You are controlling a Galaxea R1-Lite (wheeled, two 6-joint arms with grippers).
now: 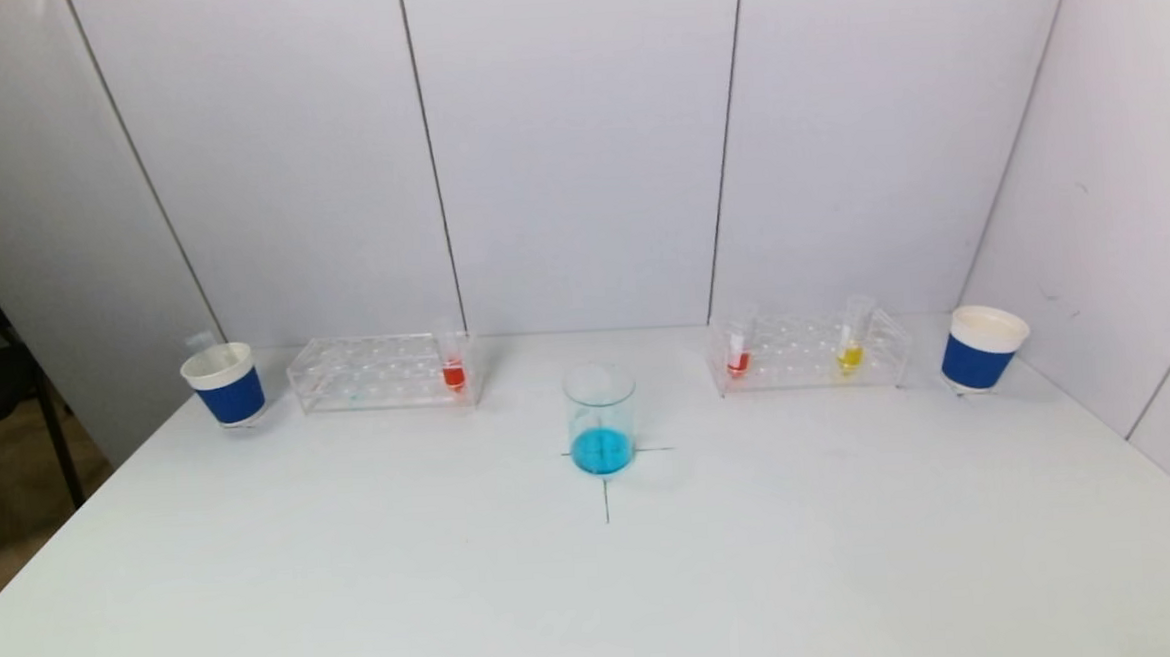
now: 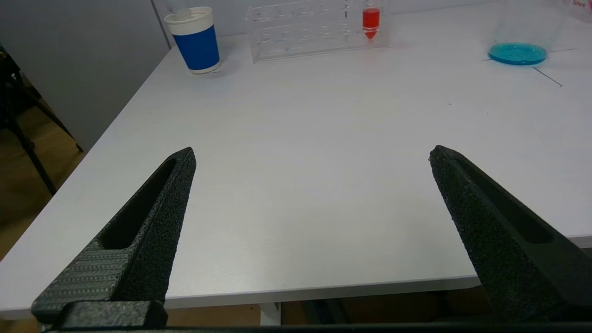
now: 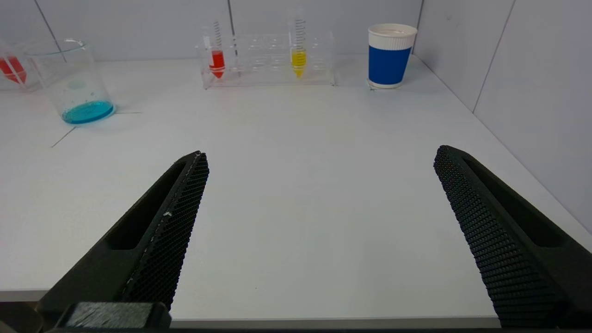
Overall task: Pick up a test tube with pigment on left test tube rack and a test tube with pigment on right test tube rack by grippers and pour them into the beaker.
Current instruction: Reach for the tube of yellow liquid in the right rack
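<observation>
The clear left test tube rack (image 1: 379, 371) (image 2: 314, 27) at the back holds one tube with red pigment (image 1: 453, 373) (image 2: 370, 21). In the right test tube rack (image 1: 809, 353) (image 3: 270, 60) stand a red tube (image 1: 738, 361) (image 3: 217, 60) and a yellow tube (image 1: 851, 353) (image 3: 299, 59). Between the racks stands a glass beaker (image 1: 601, 418) (image 2: 518, 48) (image 3: 81, 88) with blue liquid at its bottom. Neither arm shows in the head view. My left gripper (image 2: 312, 155) and right gripper (image 3: 321, 157) hover open and empty over the table's near edge.
A blue-and-white paper cup stands at each far end: one (image 1: 223, 384) (image 2: 196, 41) left of the left rack, one (image 1: 982, 348) (image 3: 391, 55) right of the right rack. Grey wall panels close in the back and right. The table's left edge drops to the floor.
</observation>
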